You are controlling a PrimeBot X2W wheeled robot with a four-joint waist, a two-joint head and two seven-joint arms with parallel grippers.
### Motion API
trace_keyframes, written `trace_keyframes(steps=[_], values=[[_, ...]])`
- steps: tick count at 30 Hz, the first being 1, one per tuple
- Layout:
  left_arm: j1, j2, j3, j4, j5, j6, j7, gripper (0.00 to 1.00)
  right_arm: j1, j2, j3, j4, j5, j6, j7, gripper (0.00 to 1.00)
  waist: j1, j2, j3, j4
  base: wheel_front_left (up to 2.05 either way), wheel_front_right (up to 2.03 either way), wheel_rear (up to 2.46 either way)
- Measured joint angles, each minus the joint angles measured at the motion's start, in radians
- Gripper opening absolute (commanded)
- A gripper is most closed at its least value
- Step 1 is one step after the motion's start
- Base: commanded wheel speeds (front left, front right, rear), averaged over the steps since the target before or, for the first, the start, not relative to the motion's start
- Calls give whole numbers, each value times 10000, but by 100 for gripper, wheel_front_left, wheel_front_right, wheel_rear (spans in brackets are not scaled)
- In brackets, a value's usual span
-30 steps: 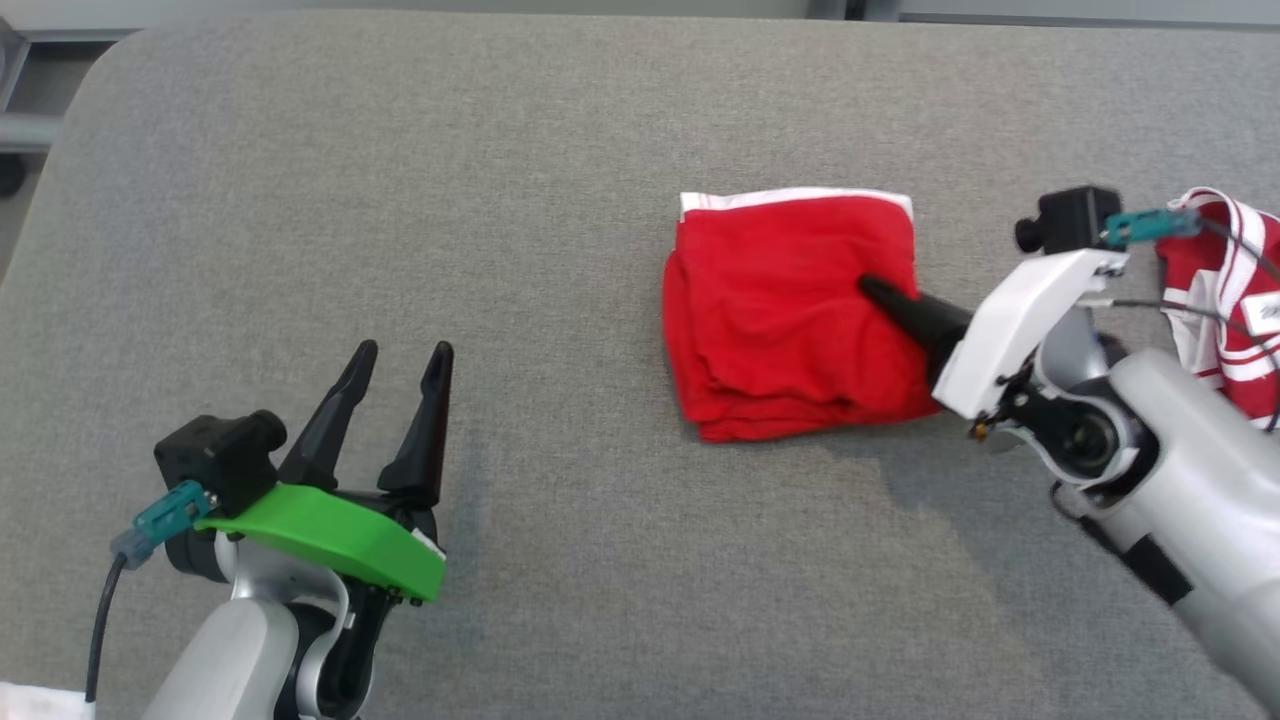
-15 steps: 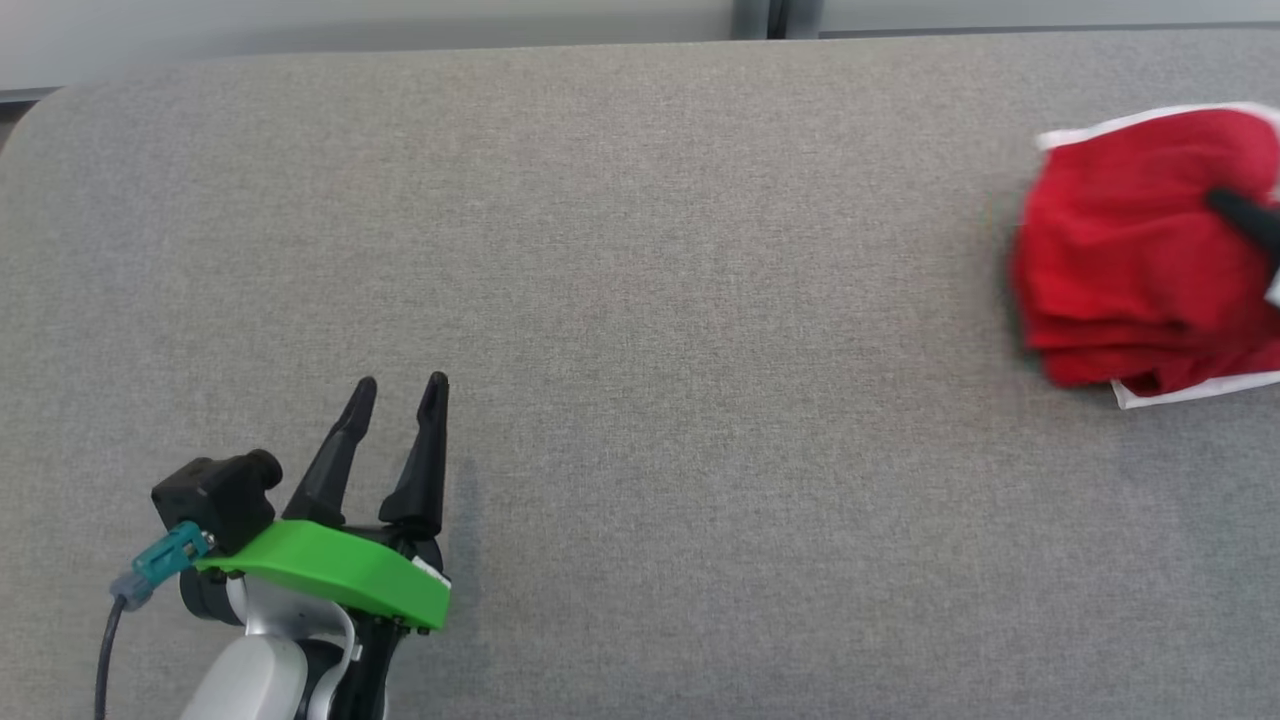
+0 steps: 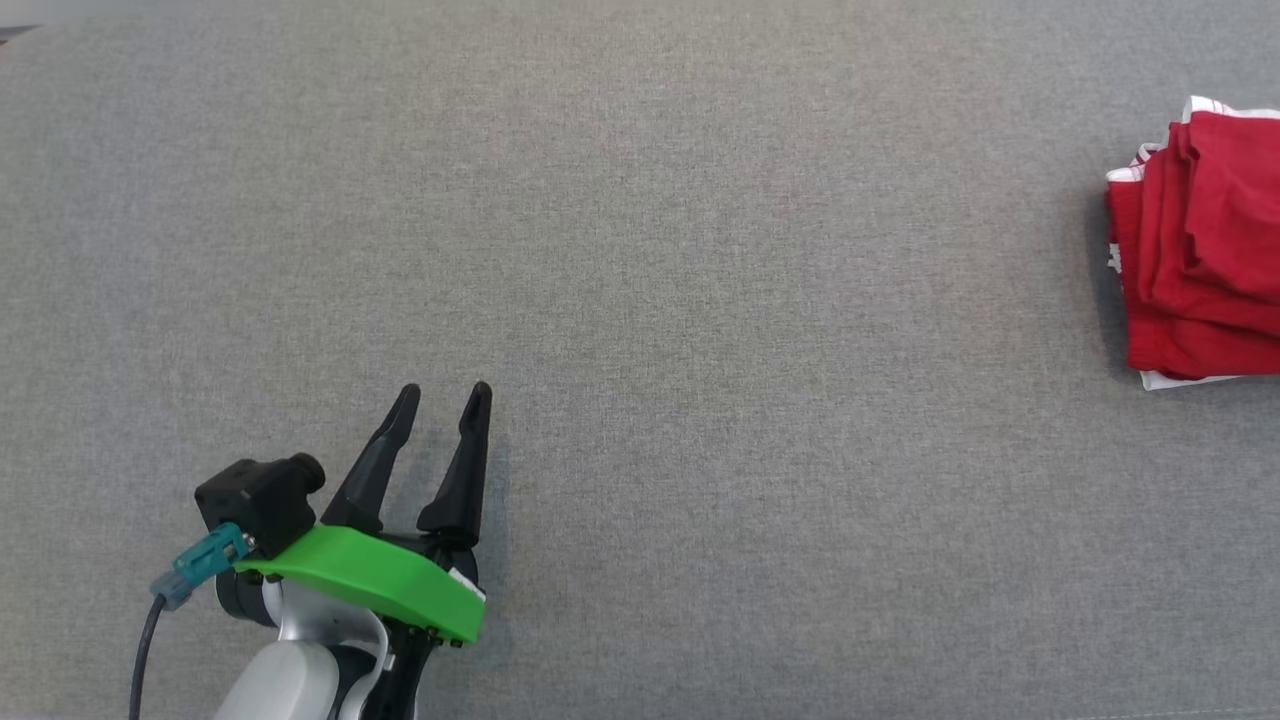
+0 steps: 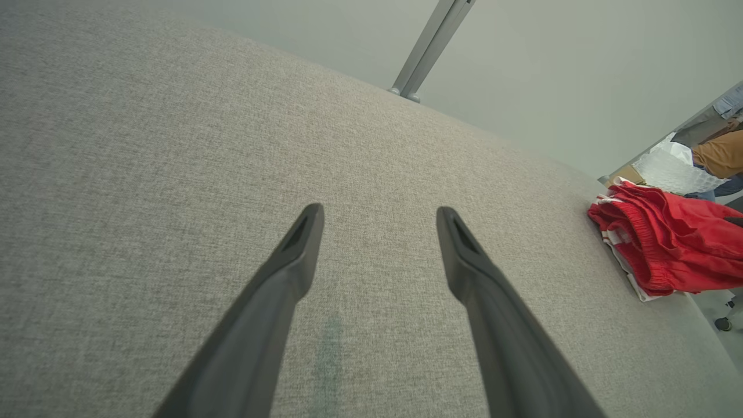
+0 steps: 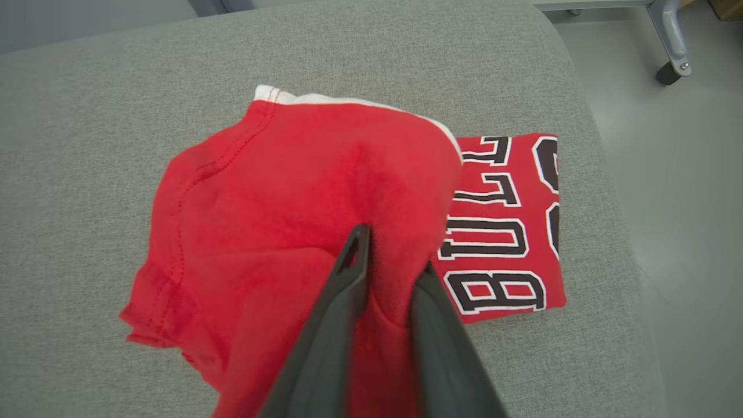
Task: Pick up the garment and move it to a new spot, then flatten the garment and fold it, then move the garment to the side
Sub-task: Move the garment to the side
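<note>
Two red pieces lie on my grey tabletop (image 3: 700, 300): the folded garment (image 5: 278, 191), overlapping one lettered jersey (image 5: 505, 232). My right pincer (image 5: 392, 252) has a fold of the garment between narrowly parted fingers; whether it grips I cannot tell. My left pincer (image 3: 443, 392) gapes wide, well apart from it.

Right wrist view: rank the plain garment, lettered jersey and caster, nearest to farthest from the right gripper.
1. plain garment: bunched between the right gripper fingers.
2. lettered jersey: flat, just right.
3. caster: on the floor, top right.
</note>
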Motion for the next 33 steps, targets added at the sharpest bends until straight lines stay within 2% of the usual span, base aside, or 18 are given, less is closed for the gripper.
trace_keyframes(steps=[7,10,16,22,26,29,33], values=[[-49,-35,23,184,17,0,-2,100,83,-443,382,343,-988,-31,-128,100,0,0,187,2,0,0,0],[-49,-35,163,290,17,0,-13,100,222,-403,504,474,-1223,-33,-259,100,0,0,141,-51,0,0,0],[-52,-23,286,535,17,0,-105,100,367,282,493,535,-1308,-40,-945,100,0,0,-84,-219,0,0,0],[-122,81,479,614,173,0,-399,100,153,844,67,-336,-1910,-42,-2784,100,0,0,-502,-405,0,0,0],[-201,648,665,943,825,0,-692,100,114,1235,222,-1072,-2615,-42,-3896,100,0,0,-884,-520,0,0,0],[-159,1009,978,1264,1080,0,-938,100,149,1776,499,-1494,-3101,-42,-4642,100,0,0,-1202,-627,0,0,0],[260,1271,1183,1737,1430,2,-1208,100,701,2397,717,-1668,-3758,-42,-5705,100,0,0,-1658,-809,0,0,0]])
